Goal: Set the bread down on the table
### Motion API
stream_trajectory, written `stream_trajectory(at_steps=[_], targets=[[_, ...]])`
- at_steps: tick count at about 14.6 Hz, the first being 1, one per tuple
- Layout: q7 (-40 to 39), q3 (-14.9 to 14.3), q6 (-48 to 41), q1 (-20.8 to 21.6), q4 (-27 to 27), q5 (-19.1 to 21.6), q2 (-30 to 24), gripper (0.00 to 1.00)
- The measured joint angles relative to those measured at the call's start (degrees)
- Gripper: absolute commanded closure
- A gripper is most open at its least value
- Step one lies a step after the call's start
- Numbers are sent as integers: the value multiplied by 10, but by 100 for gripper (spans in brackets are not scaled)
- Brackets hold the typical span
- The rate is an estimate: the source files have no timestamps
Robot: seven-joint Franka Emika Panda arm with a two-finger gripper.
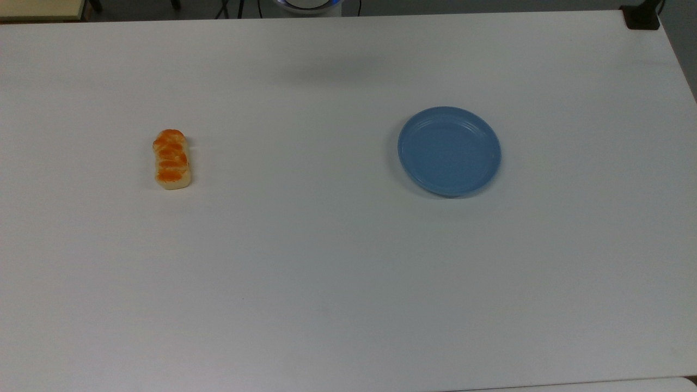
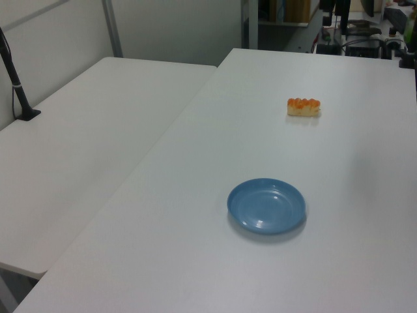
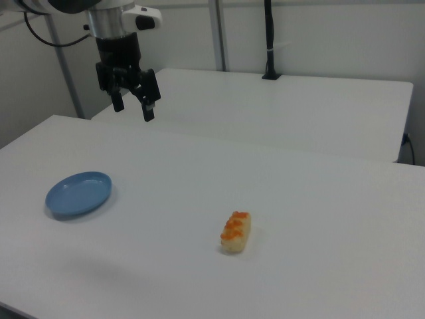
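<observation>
Already the bread (image 1: 172, 159) lies flat on the table (image 1: 326, 283), glazed top up, on bare white surface well apart from the blue plate (image 1: 449, 151); in the top view it sits toward the top view's left with the plate toward the top view's right, and nothing touches it. Seen in the right view, the gripper (image 3: 131, 107) hangs high above the tabletop, over the near side, along the table between the plate and the bread, its two fingers spread apart with nothing between them. By my judgement the placing step is done and the task is at or near its end: the loaf rests on its own, the plate is bare, and what remains is at most for the arm to stay clear. Should the loaf need shifting, the fingers would have to come down across its narrow width, an easy span for such an opening. Little stands in the way; a second white table (image 2: 98, 143) adjoins on the left view's left, and a black post (image 3: 269, 40) stands at its far edge.
</observation>
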Motion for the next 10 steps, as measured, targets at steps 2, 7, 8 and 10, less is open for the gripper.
stream_trajectory(at_steps=[2, 7, 8, 10], targets=[[0, -4, 20, 2, -6, 0, 3, 0], [-34, -5, 81, 2, -19, 0, 10, 0], [-35, -5, 86, 2, -21, 0, 11, 0], [-35, -5, 88, 3, -23, 0, 13, 0]])
